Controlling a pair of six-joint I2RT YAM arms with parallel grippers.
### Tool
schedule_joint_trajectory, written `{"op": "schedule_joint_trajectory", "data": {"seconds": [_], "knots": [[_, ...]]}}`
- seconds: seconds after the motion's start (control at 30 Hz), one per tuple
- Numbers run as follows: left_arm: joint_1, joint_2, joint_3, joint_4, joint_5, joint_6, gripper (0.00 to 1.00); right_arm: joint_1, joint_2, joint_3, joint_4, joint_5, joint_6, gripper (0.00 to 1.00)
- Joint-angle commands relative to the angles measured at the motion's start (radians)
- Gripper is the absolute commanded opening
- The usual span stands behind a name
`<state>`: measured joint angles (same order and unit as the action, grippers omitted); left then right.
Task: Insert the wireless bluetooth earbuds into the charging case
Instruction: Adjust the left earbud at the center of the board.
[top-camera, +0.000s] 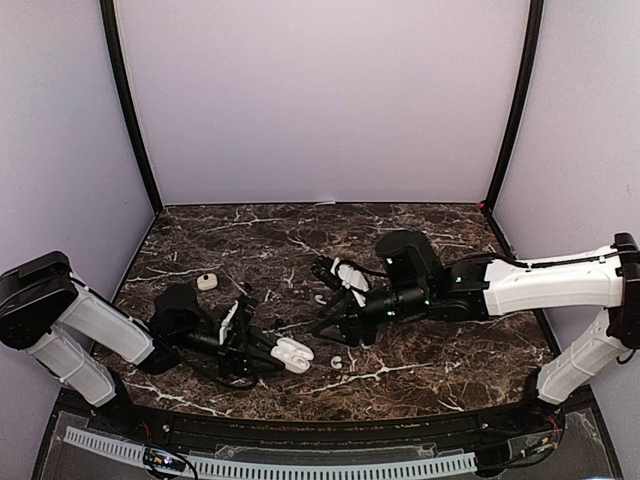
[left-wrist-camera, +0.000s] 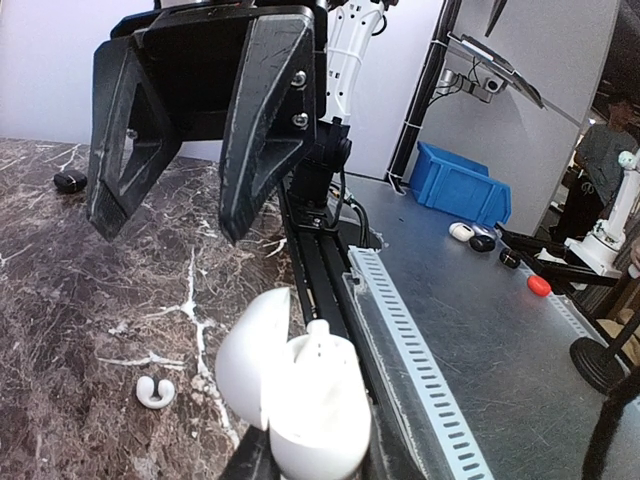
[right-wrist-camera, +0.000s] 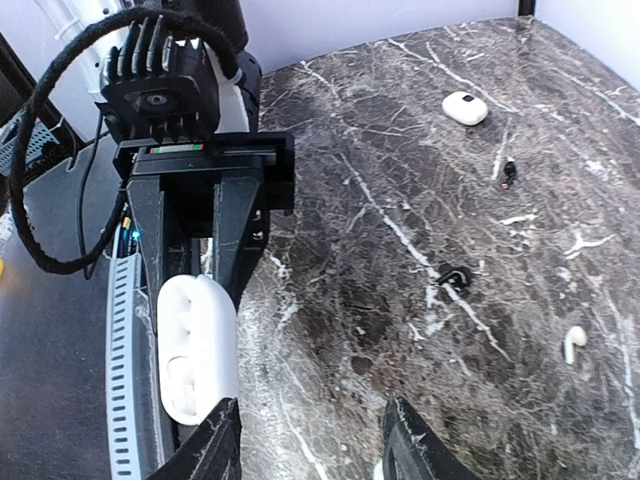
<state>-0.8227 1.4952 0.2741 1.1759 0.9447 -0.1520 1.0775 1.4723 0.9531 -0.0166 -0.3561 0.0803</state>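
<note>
The white charging case sits low in the left wrist view with its lid swung open, and my left gripper is shut on its body. A small white nub stands at its open top. My right gripper hangs just beyond it, open and empty, its fingers facing the case. In the right wrist view the case is left of my right gripper. One white earbud lies on the marble near the case, also seen as a curled white earbud. Another white earbud lies farther off.
A second small white case lies at the table's left back. A black earbud and a smaller dark piece lie on the marble. A slotted cable rail runs along the near edge beside the left arm.
</note>
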Motion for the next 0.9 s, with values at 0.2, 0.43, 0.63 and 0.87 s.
{"op": "schedule_joint_trajectory", "data": {"seconds": [0.2, 0.43, 0.63, 0.87], "knots": [[0.074, -0.039, -0.110, 0.178, -0.039, -0.131, 0.00, -0.008, -0.139, -0.103, -0.046, 0.085, -0.360, 0.52], [0.137, -0.108, -0.177, 0.169, -0.072, -0.159, 0.00, -0.008, -0.080, -0.082, -0.122, 0.082, -0.612, 0.52], [0.188, -0.203, -0.203, 0.071, -0.119, -0.149, 0.00, -0.007, 0.094, 0.025, -0.262, 0.051, -0.832, 0.49], [0.224, -0.320, -0.225, -0.040, -0.188, -0.138, 0.00, -0.007, 0.251, 0.139, -0.358, 0.104, -0.946, 0.47]]}}
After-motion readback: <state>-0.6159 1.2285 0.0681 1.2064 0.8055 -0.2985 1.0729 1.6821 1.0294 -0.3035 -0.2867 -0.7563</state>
